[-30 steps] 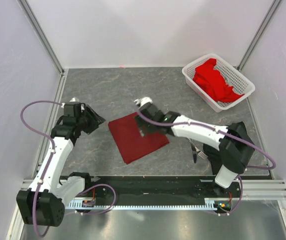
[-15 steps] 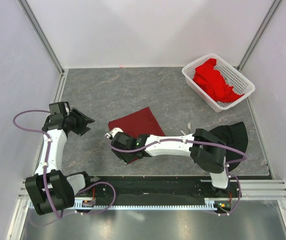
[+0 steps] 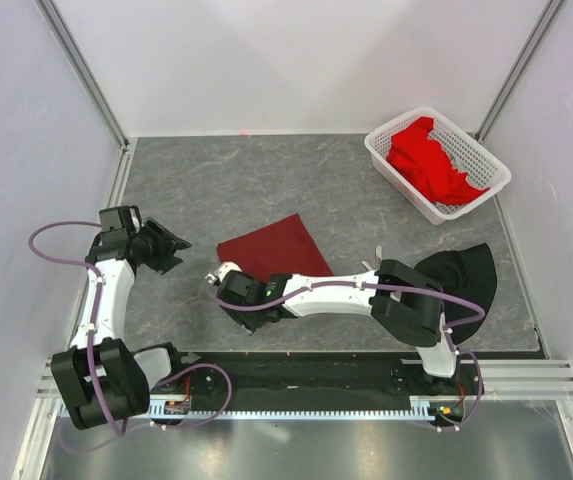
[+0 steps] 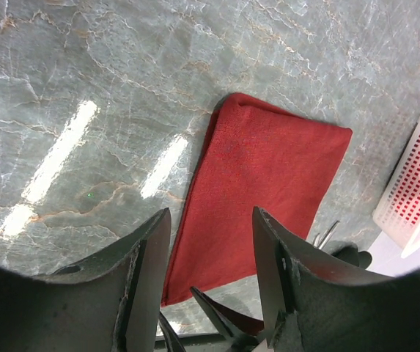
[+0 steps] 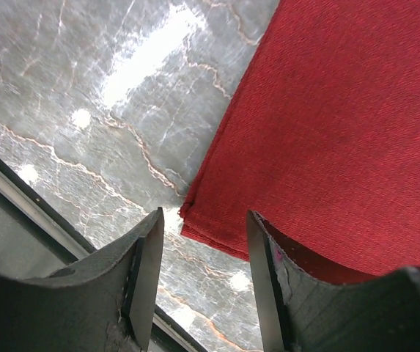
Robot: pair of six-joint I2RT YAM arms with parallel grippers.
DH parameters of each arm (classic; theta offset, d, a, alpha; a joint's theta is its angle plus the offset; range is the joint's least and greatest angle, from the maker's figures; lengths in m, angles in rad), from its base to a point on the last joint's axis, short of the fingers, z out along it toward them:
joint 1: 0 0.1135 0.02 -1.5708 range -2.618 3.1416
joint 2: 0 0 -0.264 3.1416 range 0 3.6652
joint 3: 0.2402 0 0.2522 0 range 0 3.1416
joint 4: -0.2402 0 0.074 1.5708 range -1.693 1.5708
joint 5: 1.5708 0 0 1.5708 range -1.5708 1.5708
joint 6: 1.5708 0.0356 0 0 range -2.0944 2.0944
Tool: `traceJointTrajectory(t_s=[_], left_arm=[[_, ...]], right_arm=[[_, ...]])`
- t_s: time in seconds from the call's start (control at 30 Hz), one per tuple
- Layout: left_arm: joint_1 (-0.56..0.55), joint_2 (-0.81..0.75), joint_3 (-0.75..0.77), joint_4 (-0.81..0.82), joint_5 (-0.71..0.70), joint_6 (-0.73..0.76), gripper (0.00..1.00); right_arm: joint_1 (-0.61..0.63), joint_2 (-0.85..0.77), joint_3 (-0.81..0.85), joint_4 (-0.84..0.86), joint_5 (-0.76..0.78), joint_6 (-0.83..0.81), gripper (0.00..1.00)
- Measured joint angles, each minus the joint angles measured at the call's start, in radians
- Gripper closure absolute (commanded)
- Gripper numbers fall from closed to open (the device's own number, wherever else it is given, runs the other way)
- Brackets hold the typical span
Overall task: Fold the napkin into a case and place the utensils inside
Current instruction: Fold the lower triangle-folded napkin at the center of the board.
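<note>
The dark maroon napkin (image 3: 274, 248) lies folded on the grey table, a double layer showing at its near corner (image 5: 217, 220). My right gripper (image 3: 238, 308) is open and low at that near left corner; the corner lies between the jaws (image 5: 204, 249), which hold nothing. My left gripper (image 3: 173, 248) is open and empty, to the left of the napkin and facing it (image 4: 211, 249). The napkin fills the middle of the left wrist view (image 4: 268, 169). Silver utensil tips (image 4: 325, 235) peek out past the napkin's far side; in the top view my right arm hides the utensils.
A white lattice basket (image 3: 479, 150) with bright red cloths (image 3: 428, 160) stands at the back right and shows in the left wrist view (image 4: 415, 183). A black cloth (image 3: 463, 268) lies beside my right arm's base. The black rail (image 3: 296, 365) runs along the table's near edge.
The napkin stayed folded in about the same place. My right gripper swept from its far corner to its near left corner. My left arm drew back to the left.
</note>
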Motion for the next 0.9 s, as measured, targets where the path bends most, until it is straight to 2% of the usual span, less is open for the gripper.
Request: traceJointTrajectory(t_s=[0.13, 0.23, 0.27, 0.43, 0.6, 0.9], left_arm=[[0.006, 0.0, -0.001, 0.0, 0.005, 0.005, 0.45], [0.01, 0.003, -0.001, 0.001, 0.007, 0.005, 0.44], [0.011, 0.005, -0.001, 0.002, 0.007, 0.005, 0.44], [0.015, 0.016, -0.003, 0.007, 0.015, 0.019, 0.44], [0.015, 0.016, -0.042, 0.051, 0.064, 0.026, 0.43], [0.012, 0.037, -0.119, 0.135, 0.174, 0.027, 0.38]], right_arm=[[0.009, 0.013, 0.0, -0.001, 0.002, 0.005, 0.41], [0.017, 0.027, -0.003, 0.003, 0.016, 0.008, 0.45], [0.019, 0.027, -0.005, 0.005, 0.022, 0.008, 0.57], [0.031, 0.029, -0.017, 0.028, 0.071, 0.027, 0.75], [0.044, 0.031, -0.017, 0.036, 0.108, 0.044, 1.0], [0.014, -0.027, -0.037, 0.031, 0.083, 0.088, 1.0]])
